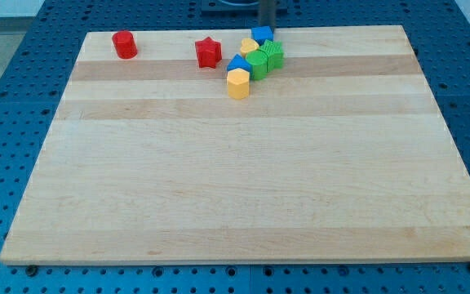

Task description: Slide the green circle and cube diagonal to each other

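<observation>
The green circle point(273, 55) and the green cube point(257, 66) sit touching in a tight cluster near the view's top middle, with the cube above and to the right of the circle. My tip point(268, 26) comes down from the view's top edge, just above a blue block point(261, 35) at the top of the cluster. It is blurred, and I cannot tell whether it touches that block. The tip is above the green circle, apart from it.
In the same cluster are a yellow block point(249, 46), a second blue block point(237, 64) and a yellow hexagon point(238, 83) at its lower left. A red star point(208, 52) lies left of the cluster. A red cylinder point(124, 44) stands near the board's top left corner.
</observation>
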